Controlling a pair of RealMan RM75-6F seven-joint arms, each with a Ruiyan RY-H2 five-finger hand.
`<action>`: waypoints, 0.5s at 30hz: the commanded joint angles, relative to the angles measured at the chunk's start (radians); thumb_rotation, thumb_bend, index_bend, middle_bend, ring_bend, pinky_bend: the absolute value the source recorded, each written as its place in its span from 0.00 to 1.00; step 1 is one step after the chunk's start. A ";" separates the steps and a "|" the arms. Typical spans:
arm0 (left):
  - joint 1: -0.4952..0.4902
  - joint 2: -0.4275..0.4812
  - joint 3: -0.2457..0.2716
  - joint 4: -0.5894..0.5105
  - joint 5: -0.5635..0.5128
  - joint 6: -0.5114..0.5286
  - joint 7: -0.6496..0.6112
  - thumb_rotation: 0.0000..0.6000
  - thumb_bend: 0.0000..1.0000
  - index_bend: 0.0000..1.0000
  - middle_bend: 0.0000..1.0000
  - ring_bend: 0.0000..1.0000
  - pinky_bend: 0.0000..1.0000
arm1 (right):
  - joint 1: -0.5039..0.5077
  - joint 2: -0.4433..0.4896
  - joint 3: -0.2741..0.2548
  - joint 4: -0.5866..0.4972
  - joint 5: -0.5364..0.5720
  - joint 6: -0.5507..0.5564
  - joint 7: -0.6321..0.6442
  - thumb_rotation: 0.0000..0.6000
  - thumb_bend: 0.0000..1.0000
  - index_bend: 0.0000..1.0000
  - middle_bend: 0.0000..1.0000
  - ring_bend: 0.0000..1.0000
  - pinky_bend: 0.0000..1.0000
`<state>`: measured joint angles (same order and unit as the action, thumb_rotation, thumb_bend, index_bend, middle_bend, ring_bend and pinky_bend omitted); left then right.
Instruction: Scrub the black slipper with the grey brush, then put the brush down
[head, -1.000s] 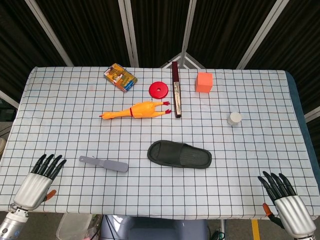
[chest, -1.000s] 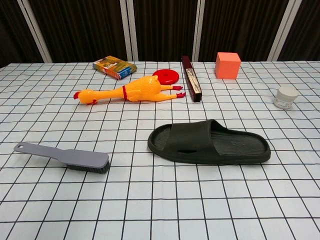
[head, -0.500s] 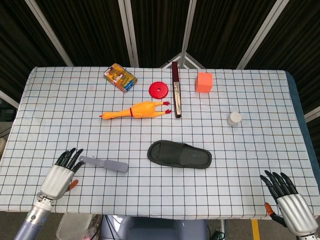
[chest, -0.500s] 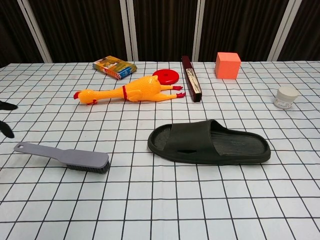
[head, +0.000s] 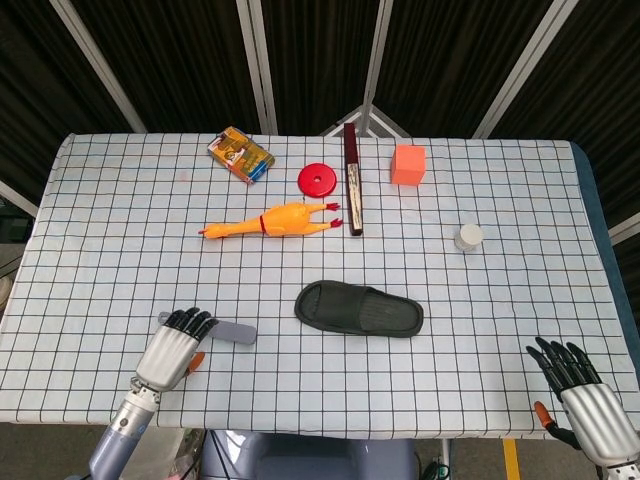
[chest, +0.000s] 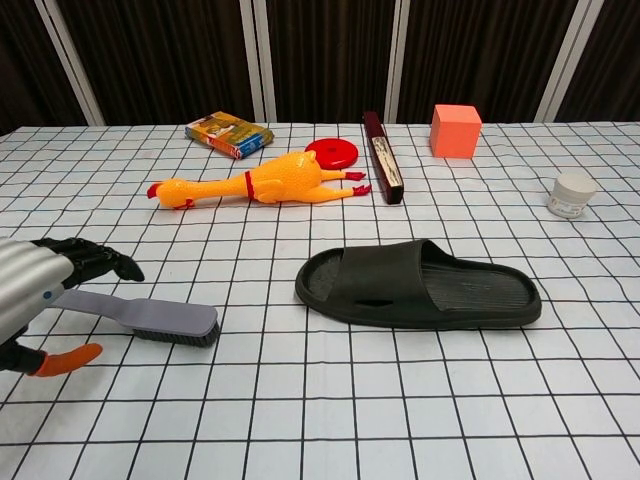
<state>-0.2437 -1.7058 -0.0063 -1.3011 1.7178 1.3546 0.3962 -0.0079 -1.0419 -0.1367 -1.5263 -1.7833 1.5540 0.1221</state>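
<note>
My left hand (head: 172, 353) hovers, fingers apart and empty, over the brush (chest: 135, 315) handle lying left of the slipper (head: 359, 309) on the worktop, where a square wrap around the handle should serve best; my right hand (head: 588, 400) waits open, near right.

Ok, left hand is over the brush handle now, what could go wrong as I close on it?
1. The left hand covers only the handle end of the grey brush; a grip that far from the bristles may let the head droop or twist.
2. The handle sits only a little above the table, so fingers could push it away rather than get under it.
3. The black slipper sits loose; scrubbing may slide it, and the right hand is far off.
</note>
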 joint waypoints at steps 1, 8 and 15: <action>-0.013 -0.018 -0.014 -0.025 -0.030 -0.023 -0.024 1.00 0.31 0.26 0.38 0.35 0.40 | 0.004 0.002 0.004 0.006 0.011 -0.007 0.014 1.00 0.48 0.00 0.00 0.00 0.00; -0.043 -0.043 -0.039 -0.021 -0.079 -0.077 0.001 1.00 0.31 0.26 0.39 0.35 0.41 | 0.011 0.006 0.010 0.013 0.030 -0.022 0.036 1.00 0.48 0.00 0.00 0.00 0.00; -0.069 -0.073 -0.053 -0.010 -0.099 -0.096 0.023 1.00 0.32 0.27 0.39 0.35 0.40 | 0.014 0.007 0.014 0.016 0.038 -0.026 0.041 1.00 0.48 0.00 0.00 0.00 0.00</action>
<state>-0.3111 -1.7772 -0.0582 -1.3114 1.6200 1.2598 0.4178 0.0055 -1.0346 -0.1232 -1.5110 -1.7457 1.5287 0.1627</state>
